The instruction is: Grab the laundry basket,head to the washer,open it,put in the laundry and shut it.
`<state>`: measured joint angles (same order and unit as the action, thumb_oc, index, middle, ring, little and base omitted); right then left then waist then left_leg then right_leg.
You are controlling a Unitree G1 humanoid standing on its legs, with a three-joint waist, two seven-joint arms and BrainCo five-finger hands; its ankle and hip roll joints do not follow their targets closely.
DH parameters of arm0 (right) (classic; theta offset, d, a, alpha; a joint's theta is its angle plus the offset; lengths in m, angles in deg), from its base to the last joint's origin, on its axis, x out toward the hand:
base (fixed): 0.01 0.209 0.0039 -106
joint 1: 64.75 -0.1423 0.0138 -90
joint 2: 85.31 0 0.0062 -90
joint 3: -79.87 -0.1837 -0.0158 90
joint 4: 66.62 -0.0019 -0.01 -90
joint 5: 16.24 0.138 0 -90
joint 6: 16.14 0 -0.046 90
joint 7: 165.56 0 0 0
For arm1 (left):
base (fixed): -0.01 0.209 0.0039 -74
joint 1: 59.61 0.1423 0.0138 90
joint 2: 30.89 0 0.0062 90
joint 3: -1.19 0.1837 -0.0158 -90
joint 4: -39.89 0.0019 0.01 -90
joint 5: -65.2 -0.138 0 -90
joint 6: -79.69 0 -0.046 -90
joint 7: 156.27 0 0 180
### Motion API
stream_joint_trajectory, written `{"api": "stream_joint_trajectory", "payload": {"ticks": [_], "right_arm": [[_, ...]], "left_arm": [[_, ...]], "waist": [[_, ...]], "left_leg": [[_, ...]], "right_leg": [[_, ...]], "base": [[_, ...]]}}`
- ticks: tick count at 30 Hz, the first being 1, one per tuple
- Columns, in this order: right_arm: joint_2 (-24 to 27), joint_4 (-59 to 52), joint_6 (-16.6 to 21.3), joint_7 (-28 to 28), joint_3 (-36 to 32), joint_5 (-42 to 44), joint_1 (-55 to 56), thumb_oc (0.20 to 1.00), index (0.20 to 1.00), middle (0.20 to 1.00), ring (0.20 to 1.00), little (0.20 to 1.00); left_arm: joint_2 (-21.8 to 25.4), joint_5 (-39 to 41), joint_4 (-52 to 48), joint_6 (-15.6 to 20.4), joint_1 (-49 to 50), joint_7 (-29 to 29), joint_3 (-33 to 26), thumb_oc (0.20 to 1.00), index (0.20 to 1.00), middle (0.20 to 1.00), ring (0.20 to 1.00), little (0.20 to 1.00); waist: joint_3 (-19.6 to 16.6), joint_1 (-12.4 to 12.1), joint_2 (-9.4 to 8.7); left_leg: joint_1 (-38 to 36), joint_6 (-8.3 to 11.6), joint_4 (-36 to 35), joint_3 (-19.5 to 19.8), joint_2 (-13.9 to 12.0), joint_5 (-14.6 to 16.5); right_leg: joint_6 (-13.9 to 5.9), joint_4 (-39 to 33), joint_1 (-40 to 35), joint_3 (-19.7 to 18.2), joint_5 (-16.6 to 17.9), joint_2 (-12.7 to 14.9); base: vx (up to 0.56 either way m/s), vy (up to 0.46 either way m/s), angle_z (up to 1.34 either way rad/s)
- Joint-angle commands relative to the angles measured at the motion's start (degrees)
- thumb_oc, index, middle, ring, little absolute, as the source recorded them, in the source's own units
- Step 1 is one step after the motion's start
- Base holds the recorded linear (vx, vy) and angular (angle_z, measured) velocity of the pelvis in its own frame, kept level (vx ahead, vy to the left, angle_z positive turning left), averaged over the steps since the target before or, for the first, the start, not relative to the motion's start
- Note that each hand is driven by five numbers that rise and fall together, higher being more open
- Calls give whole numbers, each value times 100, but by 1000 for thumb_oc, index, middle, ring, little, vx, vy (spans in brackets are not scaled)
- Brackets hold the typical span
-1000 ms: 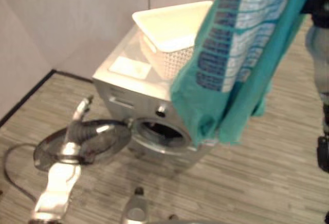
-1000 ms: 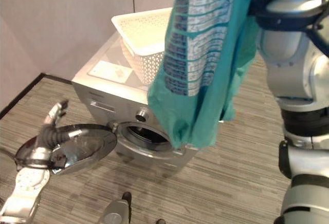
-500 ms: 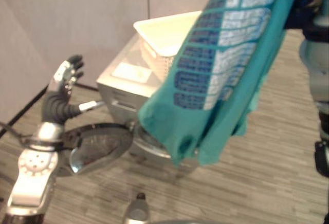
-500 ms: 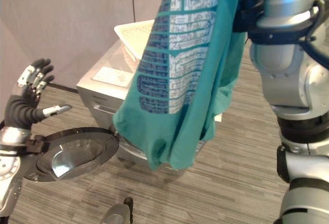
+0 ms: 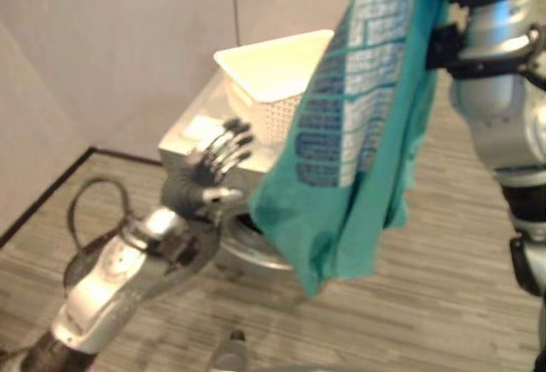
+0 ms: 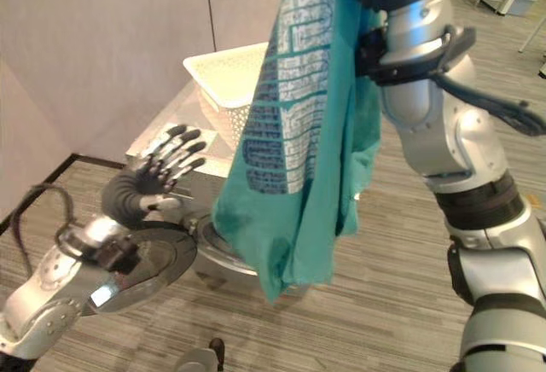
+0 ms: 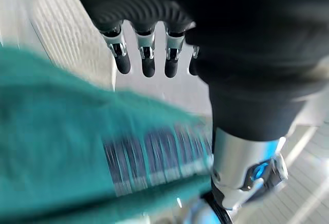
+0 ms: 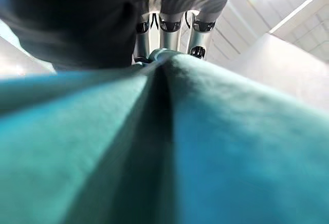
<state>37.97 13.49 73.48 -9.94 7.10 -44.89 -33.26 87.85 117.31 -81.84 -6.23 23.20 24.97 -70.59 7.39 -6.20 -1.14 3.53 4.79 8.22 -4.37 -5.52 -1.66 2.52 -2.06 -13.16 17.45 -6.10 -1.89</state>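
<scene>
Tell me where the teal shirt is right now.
The teal shirt hangs from the right hand, held high in front of the washer and the white basket, draping over the door opening, right of the open left hand.

Head eyes look down, sharing washer (image 6: 162,146); wrist views close-up.

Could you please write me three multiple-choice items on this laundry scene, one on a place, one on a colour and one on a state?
1. Where is the white laundry basket?
A. on the floor
B. on top of the washer
C. in the left hand

2. What colour is the shirt?
A. teal
B. red
C. yellow

3. How is the washer door?
A. shut
B. swung open
C. taken off

Answers:
1 B, the basket stands on the washer's top.
2 A, teal cloth hangs from the right hand.
3 B, the round door stands out beside the left hand, whose fingers are straight.
</scene>
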Motion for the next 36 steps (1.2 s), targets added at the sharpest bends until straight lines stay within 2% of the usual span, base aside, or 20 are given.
{"api": "stream_joint_trajectory", "payload": {"ticks": [1, 3, 6, 8, 13, 17, 25, 36], "right_arm": [[-247, 174, -145, -298, -110, 93, -348, 200, 200, 200, 200, 200], [-268, 184, -159, -315, -98, 80, -383, 200, 200, 200, 200, 200], [-436, 209, -194, -363, -33, 64, -566, 200, 200, 200, 200, 200], [-556, 253, -234, -428, -20, 62, -693, 200, 200, 200, 200, 200], [-628, 281, -230, -467, -98, 43, -751, 200, 200, 200, 200, 200], [-763, 271, -216, -449, -157, 67, -747, 200, 200, 200, 200, 200], [-946, 368, -231, -530, -95, 153, -903, 200, 200, 200, 200, 200], [-851, 339, -231, -515, -133, 173, -887, 200, 200, 200, 200, 200]], "left_arm": [[-10, 125, 164, 88, 72, -93, 61, 1000, 1000, 1000, 1000, 1000], [-66, 130, 212, 70, -53, -101, 166, 1000, 1000, 1000, 1000, 1000], [-354, 172, 434, -30, -582, -138, 677, 1000, 1000, 1000, 1000, 1000], [-758, 99, 708, -36, -1084, -195, 1036, 1000, 1000, 1000, 1000, 1000], [-1178, -267, 901, 37, -1334, -264, 1021, 1000, 1000, 1000, 1000, 1000], [-1727, -411, 1342, 14, -1645, -256, 1326, 1000, 1000, 1000, 1000, 1000], [-2071, -277, 1732, -86, -2039, -188, 1777, 1000, 1000, 1000, 1000, 1000], [-2266, -444, 1952, 28, -2242, -346, 1666, 1000, 1000, 1000, 1000, 1000]], "waist": [[-595, 105, -137], [-590, 103, -135], [-598, 158, -136], [-589, 185, -156], [-601, 182, -180], [-626, 218, -185], [-638, 310, -170], [-626, 338, -197]], "left_leg": [[932, -196, -292, -22, -17, -1054], [931, -196, -292, -21, -18, -1050], [936, -186, -293, -46, -20, -1040], [937, -172, -287, -56, -16, -1030], [924, -155, -297, -69, -9, -1017], [890, -139, -333, -115, 2, -1007], [864, -135, -393, -157, -12, -1003], [819, -111, -431, -183, -26, -1017]], "right_leg": [[-163, 82, -362, -452, -658, -44], [-166, 81, -359, -450, -655, -37], [-173, 62, -347, -472, -641, -30], [-180, 65, -338, -488, -632, -15], [-193, 56, -333, -482, -616, -2], [-212, 21, -337, -488, -597, 15], [-246, -21, -342, -512, -567, 41], [-249, -46, -351, -517, -541, 36]], "base": [[0, 0, 0], [-3, 0, -2], [0, 0, 0], [0, 0, 0], [0, 0, 0], [3, 9, -2], [3, 6, -2], [3, 0, -2]]}}
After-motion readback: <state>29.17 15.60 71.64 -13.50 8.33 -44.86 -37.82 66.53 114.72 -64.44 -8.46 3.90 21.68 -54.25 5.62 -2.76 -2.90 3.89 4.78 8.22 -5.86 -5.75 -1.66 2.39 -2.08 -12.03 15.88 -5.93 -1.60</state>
